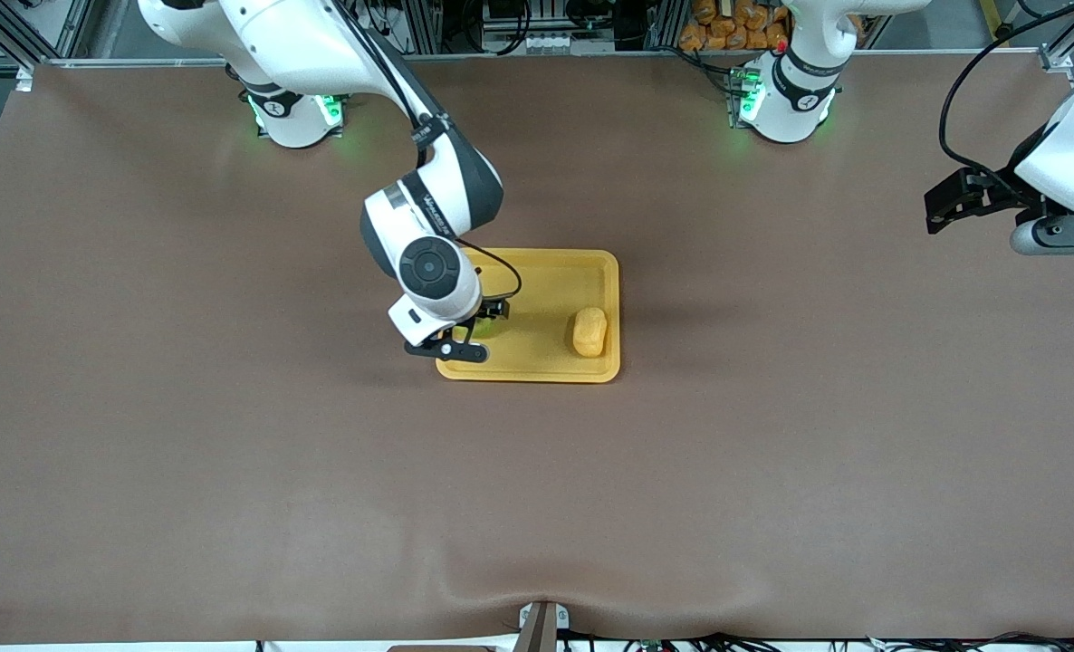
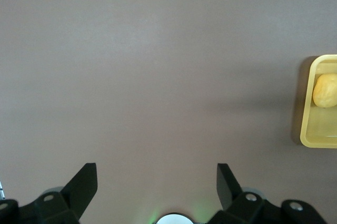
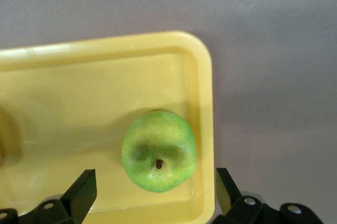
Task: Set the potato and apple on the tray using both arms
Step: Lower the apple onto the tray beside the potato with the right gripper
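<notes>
Evidently both pieces sat on the tray (image 1: 582, 264): the apple (image 3: 159, 151) at its right-arm end, the potato (image 1: 589, 330) at its left-arm end. Right gripper (image 3: 152, 192) hung directly over the apple, jaws spread wide and clear of it, holding nothing. Left gripper (image 2: 158, 182) waited, jaws open, over bare counter (image 2: 158, 66), well apart from the tray.

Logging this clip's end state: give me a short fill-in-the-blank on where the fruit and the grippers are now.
1. The potato lies on the ____.
2. The apple on the tray is colored ____.
3. The right gripper, over the apple, has its fingers ____.
4. The left gripper, open, is over bare ____.

Missing words: tray; green; open; table
</notes>
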`<state>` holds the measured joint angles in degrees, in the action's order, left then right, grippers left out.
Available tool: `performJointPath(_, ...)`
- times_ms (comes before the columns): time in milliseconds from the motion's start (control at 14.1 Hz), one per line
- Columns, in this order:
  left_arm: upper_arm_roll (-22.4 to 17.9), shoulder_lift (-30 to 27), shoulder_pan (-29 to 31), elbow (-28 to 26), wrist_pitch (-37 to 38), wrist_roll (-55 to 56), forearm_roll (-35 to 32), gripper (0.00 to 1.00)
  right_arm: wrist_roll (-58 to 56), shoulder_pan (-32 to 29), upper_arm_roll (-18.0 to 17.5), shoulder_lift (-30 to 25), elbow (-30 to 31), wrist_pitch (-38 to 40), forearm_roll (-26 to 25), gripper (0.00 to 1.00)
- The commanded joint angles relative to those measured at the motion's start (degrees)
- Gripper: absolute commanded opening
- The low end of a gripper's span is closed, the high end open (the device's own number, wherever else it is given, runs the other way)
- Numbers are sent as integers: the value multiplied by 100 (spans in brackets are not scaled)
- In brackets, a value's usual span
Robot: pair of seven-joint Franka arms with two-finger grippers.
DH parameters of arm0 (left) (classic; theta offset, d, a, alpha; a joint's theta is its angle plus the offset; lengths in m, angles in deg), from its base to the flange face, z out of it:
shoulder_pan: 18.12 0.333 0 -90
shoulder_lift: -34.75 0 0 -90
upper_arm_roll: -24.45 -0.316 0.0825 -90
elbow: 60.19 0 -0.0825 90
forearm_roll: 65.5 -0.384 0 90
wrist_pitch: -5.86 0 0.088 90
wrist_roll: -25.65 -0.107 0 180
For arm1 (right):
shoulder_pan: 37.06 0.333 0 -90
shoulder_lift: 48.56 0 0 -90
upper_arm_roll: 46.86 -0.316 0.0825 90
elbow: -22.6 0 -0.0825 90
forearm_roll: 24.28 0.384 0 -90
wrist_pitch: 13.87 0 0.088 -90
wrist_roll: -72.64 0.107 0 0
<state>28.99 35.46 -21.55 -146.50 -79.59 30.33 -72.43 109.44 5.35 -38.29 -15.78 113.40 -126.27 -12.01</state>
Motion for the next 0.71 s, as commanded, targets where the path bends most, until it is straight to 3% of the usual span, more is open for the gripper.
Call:
performJointPath(0, 3, -256, 87, -210, 11, 234, 87, 100, -15, -242, -49, -351, -70, 288, 101, 100)
performJointPath(285, 29, -440, 97, -368, 2, 893, 323, 100, -23, -611, -49, -369, -886, 1332, 92, 100)
performJointPath(640, 29, -721, 97, -658, 37, 947, 368, 100, -59, -1226, -58, -351, -1863, 2573, 92, 100)
